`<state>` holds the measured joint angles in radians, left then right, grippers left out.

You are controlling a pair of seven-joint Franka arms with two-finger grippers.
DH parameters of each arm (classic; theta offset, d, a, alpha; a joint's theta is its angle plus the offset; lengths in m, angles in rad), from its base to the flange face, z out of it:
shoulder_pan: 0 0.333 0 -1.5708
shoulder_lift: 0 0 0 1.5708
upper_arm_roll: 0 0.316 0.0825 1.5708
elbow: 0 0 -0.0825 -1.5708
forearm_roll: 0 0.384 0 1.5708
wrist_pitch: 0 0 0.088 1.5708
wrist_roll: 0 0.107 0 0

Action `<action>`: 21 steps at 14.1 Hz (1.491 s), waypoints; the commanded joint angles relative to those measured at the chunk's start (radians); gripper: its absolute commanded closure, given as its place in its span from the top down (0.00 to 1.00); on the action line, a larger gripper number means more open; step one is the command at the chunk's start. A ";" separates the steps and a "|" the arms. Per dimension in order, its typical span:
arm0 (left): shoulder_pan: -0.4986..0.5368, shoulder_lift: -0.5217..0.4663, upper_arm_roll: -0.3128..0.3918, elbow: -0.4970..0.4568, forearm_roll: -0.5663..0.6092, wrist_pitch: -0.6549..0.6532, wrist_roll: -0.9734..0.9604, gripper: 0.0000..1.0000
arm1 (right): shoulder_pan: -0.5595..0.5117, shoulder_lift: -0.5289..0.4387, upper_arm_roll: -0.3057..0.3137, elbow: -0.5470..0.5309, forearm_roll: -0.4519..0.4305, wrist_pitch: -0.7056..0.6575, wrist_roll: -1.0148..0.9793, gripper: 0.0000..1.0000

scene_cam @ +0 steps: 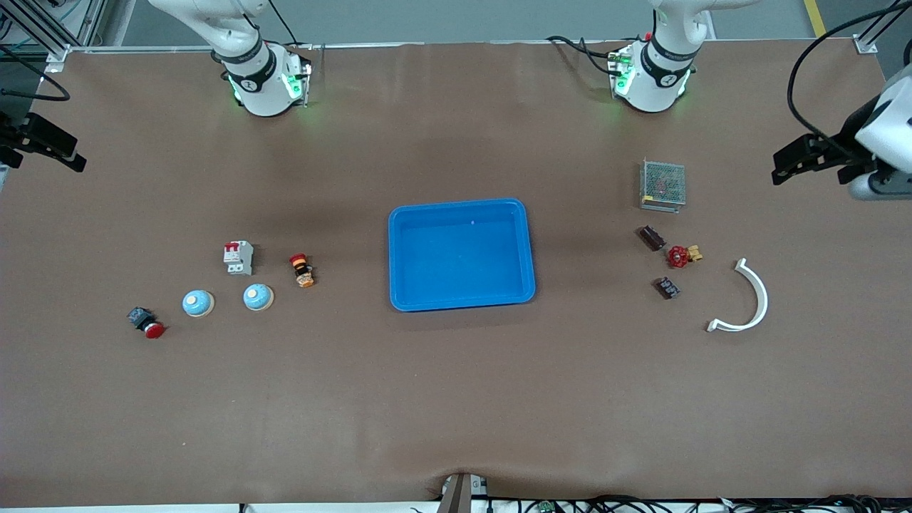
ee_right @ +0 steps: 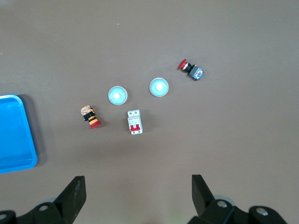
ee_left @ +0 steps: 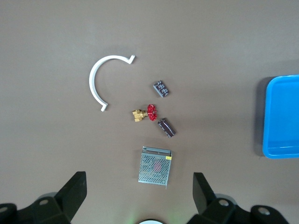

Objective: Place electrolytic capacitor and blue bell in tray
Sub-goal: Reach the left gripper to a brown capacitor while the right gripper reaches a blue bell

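Observation:
The bright-blue tray (scene_cam: 462,256) lies empty at the table's middle; its edge also shows in the left wrist view (ee_left: 282,119) and the right wrist view (ee_right: 14,135). The electrolytic capacitor (scene_cam: 651,237), a dark cylinder, lies toward the left arm's end (ee_left: 167,127). Two blue bells (scene_cam: 198,303) (scene_cam: 258,297) sit toward the right arm's end (ee_right: 159,87) (ee_right: 117,95). My left gripper (scene_cam: 778,165) (ee_left: 139,196) hangs open and empty high over the left arm's end. My right gripper (scene_cam: 68,153) (ee_right: 138,193) hangs open and empty high over the right arm's end.
Near the capacitor are a metal mesh box (scene_cam: 662,184), a red-handled brass valve (scene_cam: 680,256), a small black block (scene_cam: 667,288) and a white curved piece (scene_cam: 748,299). Near the bells are a white circuit breaker (scene_cam: 239,257), an orange-and-red switch (scene_cam: 302,271) and a red push button (scene_cam: 146,323).

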<state>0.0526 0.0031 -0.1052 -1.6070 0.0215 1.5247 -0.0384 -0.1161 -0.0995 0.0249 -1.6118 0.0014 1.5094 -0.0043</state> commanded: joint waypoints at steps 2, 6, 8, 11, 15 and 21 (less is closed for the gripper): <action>0.000 -0.015 -0.005 -0.153 -0.003 0.142 -0.058 1.00 | -0.004 -0.005 -0.005 -0.008 -0.018 0.005 0.000 1.00; -0.004 -0.052 -0.079 -0.393 -0.005 0.326 -0.272 1.00 | -0.017 -0.011 -0.008 -0.063 -0.017 0.047 0.001 1.00; -0.004 -0.052 -0.114 -0.491 -0.003 0.420 -0.403 1.00 | -0.011 -0.037 -0.003 -0.202 -0.017 0.119 0.058 1.00; -0.002 -0.041 -0.116 -0.611 -0.005 0.552 -0.478 1.00 | 0.019 -0.055 0.000 -0.409 -0.015 0.303 0.173 1.00; -0.002 0.011 -0.116 -0.702 -0.005 0.676 -0.550 0.95 | 0.030 -0.016 0.000 -0.557 -0.003 0.532 0.201 1.00; -0.005 0.101 -0.116 -0.714 -0.006 0.788 -0.698 0.91 | 0.084 0.145 0.001 -0.611 0.017 0.808 0.287 1.00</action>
<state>0.0480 0.0689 -0.2207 -2.3113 0.0214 2.2423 -0.6900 -0.0451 -0.0096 0.0291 -2.2257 0.0037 2.2554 0.2606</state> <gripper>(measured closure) 0.097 0.000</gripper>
